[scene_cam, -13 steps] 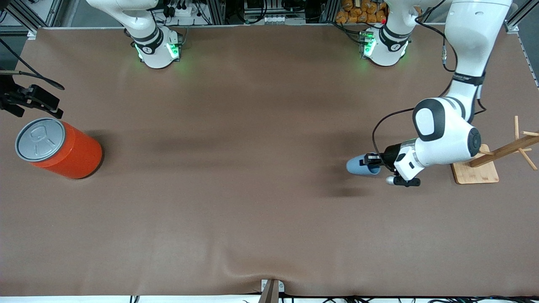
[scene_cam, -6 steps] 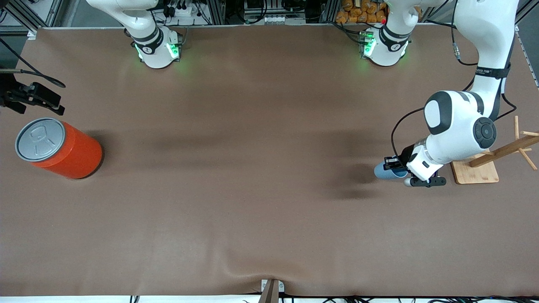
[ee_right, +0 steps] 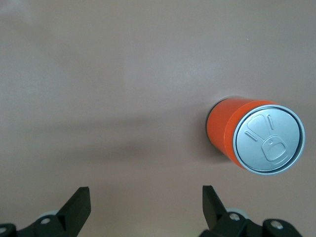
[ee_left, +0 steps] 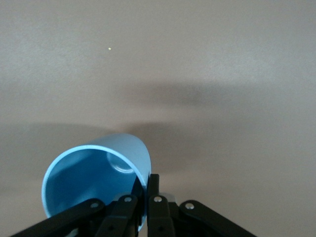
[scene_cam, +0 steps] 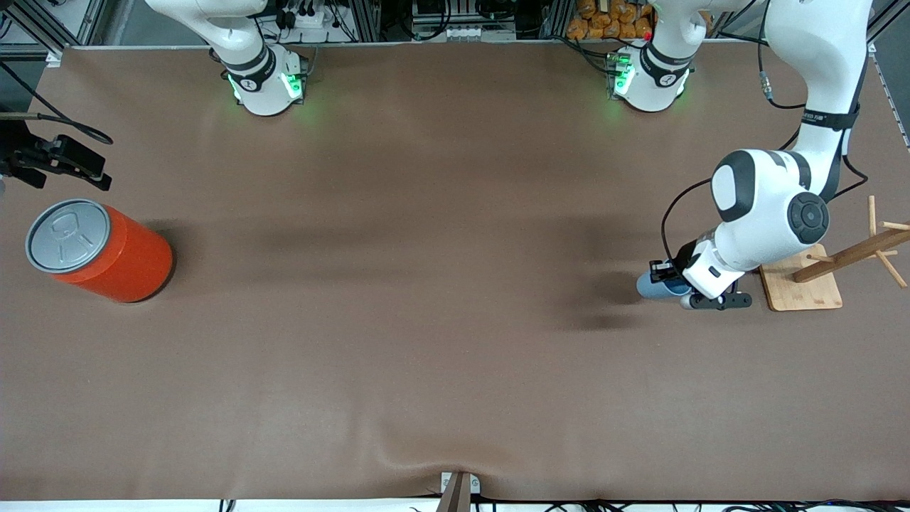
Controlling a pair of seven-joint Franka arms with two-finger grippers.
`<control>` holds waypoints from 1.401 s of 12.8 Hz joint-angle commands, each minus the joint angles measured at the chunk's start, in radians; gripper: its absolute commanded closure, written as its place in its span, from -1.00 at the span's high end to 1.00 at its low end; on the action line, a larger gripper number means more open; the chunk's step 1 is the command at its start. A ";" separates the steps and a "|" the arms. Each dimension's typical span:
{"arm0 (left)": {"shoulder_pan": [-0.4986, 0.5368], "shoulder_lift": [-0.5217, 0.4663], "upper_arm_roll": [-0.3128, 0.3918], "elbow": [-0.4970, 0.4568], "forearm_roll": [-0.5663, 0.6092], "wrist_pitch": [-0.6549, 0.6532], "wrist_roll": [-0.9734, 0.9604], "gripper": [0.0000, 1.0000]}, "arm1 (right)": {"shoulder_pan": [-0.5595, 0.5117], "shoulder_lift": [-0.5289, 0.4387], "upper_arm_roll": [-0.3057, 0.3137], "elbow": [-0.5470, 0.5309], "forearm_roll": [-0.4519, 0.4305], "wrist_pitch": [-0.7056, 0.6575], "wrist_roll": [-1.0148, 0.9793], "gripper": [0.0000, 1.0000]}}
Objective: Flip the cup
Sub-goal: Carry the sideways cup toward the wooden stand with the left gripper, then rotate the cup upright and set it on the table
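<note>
The left pincer (scene_cam: 660,276) is clamped tight on the wall of the light-blue cup (scene_cam: 652,286), one finger inside the rim and one outside, as the left wrist view shows with the fingertips (ee_left: 154,183) pinching the rim at about five o'clock of the cup (ee_left: 96,177) mouth. The cup hangs about upright over the brown bench (scene_cam: 426,320) at the left arm's end, at about nine o'clock from the wooden peg stand (scene_cam: 803,284) and apart from it, its closed bottom pointing down. The mouth faces about up; whether the task wants it straight up or straight down cannot be told here, so neither can whether any turn is still to come before the setting down. With the mouth facing the wanted way, the wrist needs to lower until the cup sits flat before letting go. A rim pinch is thin, so the lowering is best done slowly, keeping the cup off the peg stand; a tilted landing could tip it over. The right pincer (ee_right: 145,202) waits with its fingers spread wide and nothing between them, above the bench just by the orange canister with the grey lid (scene_cam: 96,249) at the right arm's end.
</note>
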 commanded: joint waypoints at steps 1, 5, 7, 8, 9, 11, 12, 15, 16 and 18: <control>-0.001 -0.076 -0.006 -0.109 0.049 0.069 -0.029 -1.00 | 0.001 -0.012 -0.006 0.002 0.013 -0.011 -0.012 1.00; -0.008 -0.111 -0.013 -0.212 0.051 0.161 -0.029 -1.00 | 0.002 -0.011 -0.006 0.005 0.012 -0.014 -0.014 1.00; -0.012 -0.108 -0.013 -0.252 0.075 0.214 -0.029 -1.00 | 0.004 -0.011 -0.006 0.005 0.012 -0.017 -0.014 1.00; -0.009 -0.108 -0.013 -0.261 0.133 0.237 -0.032 -1.00 | 0.004 -0.011 -0.006 0.005 0.012 -0.022 -0.012 1.00; -0.006 -0.107 -0.013 -0.261 0.161 0.242 -0.032 -1.00 | 0.004 -0.011 -0.006 0.005 0.012 -0.023 -0.012 1.00; -0.012 -0.108 -0.013 -0.261 0.177 0.242 -0.032 -1.00 | 0.002 -0.011 -0.008 0.003 0.013 -0.032 -0.012 1.00; -0.011 -0.107 -0.013 -0.255 0.187 0.242 -0.037 -1.00 | 0.002 -0.011 -0.008 0.003 0.013 -0.032 -0.012 1.00; -0.034 -0.073 -0.016 -0.237 0.189 0.242 -0.121 0.13 | 0.002 -0.011 -0.008 0.003 0.016 -0.032 -0.012 1.00; -0.034 -0.065 -0.017 -0.218 0.189 0.235 -0.138 0.99 | 0.002 -0.011 -0.008 0.003 0.015 -0.034 -0.012 1.00; -0.035 -0.064 -0.022 -0.183 0.190 0.225 -0.141 1.00 | 0.002 -0.011 -0.008 0.003 0.016 -0.034 -0.012 1.00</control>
